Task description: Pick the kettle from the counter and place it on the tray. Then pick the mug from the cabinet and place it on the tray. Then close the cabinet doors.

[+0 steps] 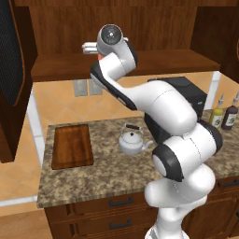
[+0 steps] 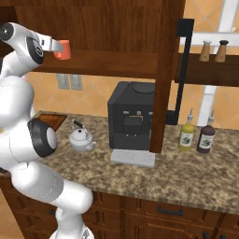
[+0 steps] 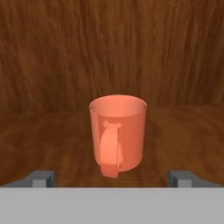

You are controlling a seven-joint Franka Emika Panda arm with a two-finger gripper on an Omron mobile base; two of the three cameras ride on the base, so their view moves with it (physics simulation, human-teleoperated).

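1. Up at the cabinet shelf (image 3: 43,140), the claw (image 3: 112,178) stands wide open, gripping nothing, its tips flanking the upright orange-red mug (image 3: 118,133).
2. Below, the kettle (image 1: 131,140) sits on the tabletop (image 1: 93,179) beside the bare tray (image 1: 71,145).

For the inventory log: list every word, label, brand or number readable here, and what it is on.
No readable text anywhere.
Yellow bottle and dark bottle: label patches, too small and blurred to read.
Coffee machine: small front marks, unreadable.
Mug, kettle: plain.
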